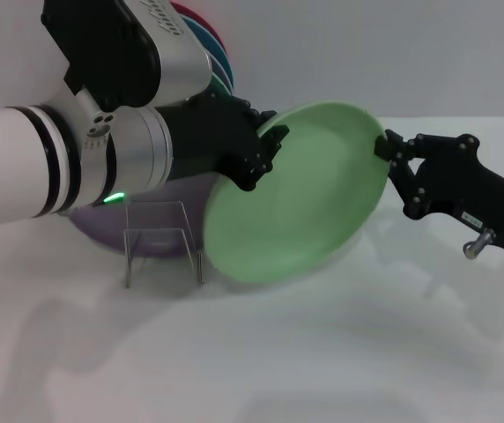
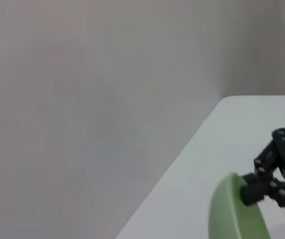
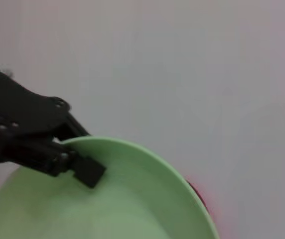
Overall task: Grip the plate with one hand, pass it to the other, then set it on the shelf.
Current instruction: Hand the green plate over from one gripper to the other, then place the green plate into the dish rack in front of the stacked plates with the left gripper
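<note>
The right claw pinches the plate (image 1: pixel 300 194) while the left claw closes on it, the left claw (image 1: pixel 265 145) and right claw (image 1: pixel 386 145) on opposite edges, so it cannot drop above the desk (image 1: pixel 322 352) during the pass.

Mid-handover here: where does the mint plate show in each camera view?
Head view: plate at centre, tilted, between left gripper and right gripper.
Left wrist view: plate edge-on near the lower right corner.
Right wrist view: plate fills the lower part.
Shared landmark: the plate's rim with a black gripper on it.
</note>
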